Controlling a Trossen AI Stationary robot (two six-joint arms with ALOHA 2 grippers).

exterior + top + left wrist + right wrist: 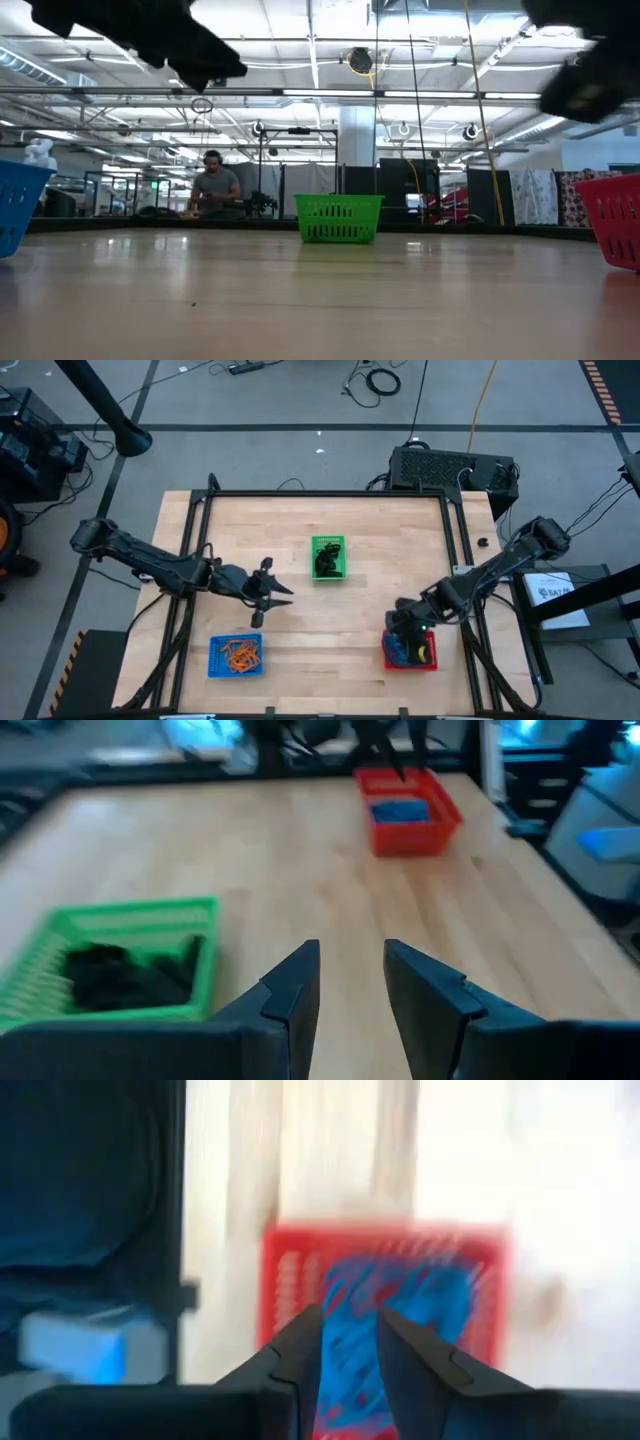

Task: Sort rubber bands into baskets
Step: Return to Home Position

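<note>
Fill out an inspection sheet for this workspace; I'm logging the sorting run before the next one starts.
Surface: wooden table, bare between the baskets.
Job's things: blue basket holds orange bands; green basket holds black bands; red basket holds blue bands.
Clutter: a small yellow item in the red basket.
Grippers: left gripper open and holding nothing, above bare wood between the blue and green baskets; right gripper open and holding nothing, over the red basket.
Cables: black and yellow cables on the floor beyond the table.
Surroundings: black box behind the table; a person far off in the room.
</note>
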